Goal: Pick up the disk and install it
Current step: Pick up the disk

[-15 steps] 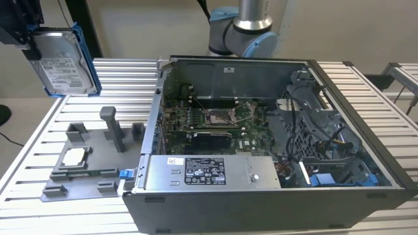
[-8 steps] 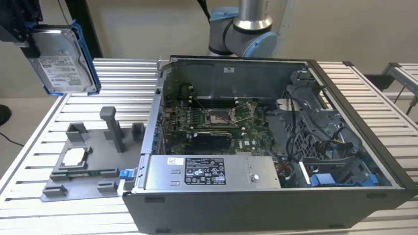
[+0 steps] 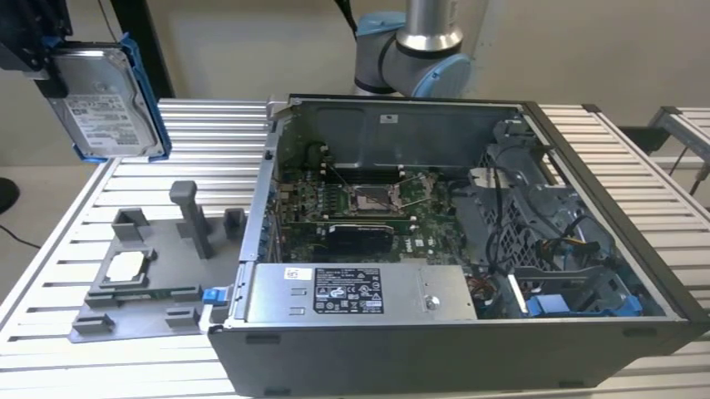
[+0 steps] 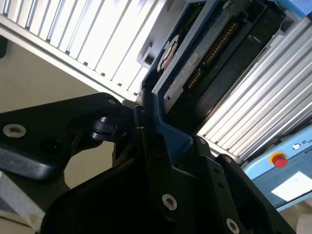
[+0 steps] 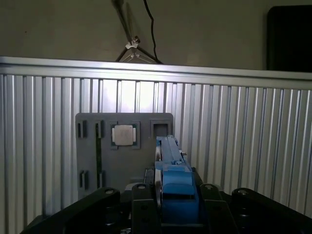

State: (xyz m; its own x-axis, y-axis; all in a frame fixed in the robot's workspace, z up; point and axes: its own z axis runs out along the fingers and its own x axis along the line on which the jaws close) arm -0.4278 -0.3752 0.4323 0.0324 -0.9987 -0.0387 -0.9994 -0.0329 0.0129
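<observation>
Hanging up in the air at the exterior view's left, the disk (image 3: 106, 100) is in the grip of the gripper (image 3: 50, 62). The black fingers (image 4: 146, 131) are squeezed onto the blue bracket at one end of the disk, one on each side, as both wrist views show. The disk hangs below them with its long side going up and down and its white label facing the camera in the exterior view. It touches nothing but the gripper.

The open computer case (image 3: 621, 249) lies to the exterior view's right of the disk and lower down, on the metal slat table (image 3: 199, 133). So the disk is high and off to the side of the case, well apart from it. The black cage with blue clips (image 3: 544, 303) sits at the near right corner of the case, the corner farthest from the disk. I think that is likely where a disk goes, but I cannot be sure.

Under the disk, near the table's left side, lies a grey holder plate (image 3: 155, 283). A small square chip (image 3: 125, 264) rests in it.

Counting: one robot arm (image 3: 427, 41), one gripper, one disk, one computer case, one holder plate, one square chip. Inside the case there is one green board (image 3: 367, 199) and one grey box with a label (image 3: 355, 291) at the near side.
</observation>
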